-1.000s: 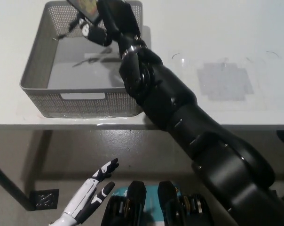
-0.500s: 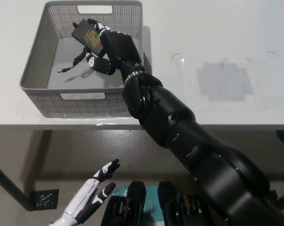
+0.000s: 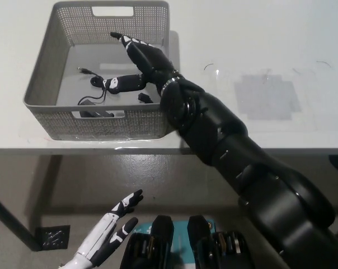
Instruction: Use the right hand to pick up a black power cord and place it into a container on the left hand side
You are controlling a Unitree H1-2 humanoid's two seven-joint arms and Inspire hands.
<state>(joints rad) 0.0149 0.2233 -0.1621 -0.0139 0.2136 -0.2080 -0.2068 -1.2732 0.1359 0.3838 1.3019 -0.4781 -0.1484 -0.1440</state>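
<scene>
The black power cord (image 3: 96,92) lies in the container (image 3: 46,67); the right hand (image 3: 141,61) hovers inside it, fingers spread and empty. Lifting out could snag a loop.

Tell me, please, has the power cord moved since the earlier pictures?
Yes. The power cord has dropped from the right hand and now lies on the floor of the grey basket, near its front wall; the hand is open above it.

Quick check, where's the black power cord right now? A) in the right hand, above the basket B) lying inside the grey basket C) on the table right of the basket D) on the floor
B: the black power cord lies on the floor of the grey basket, while the right hand above it is open and holds nothing.
</scene>
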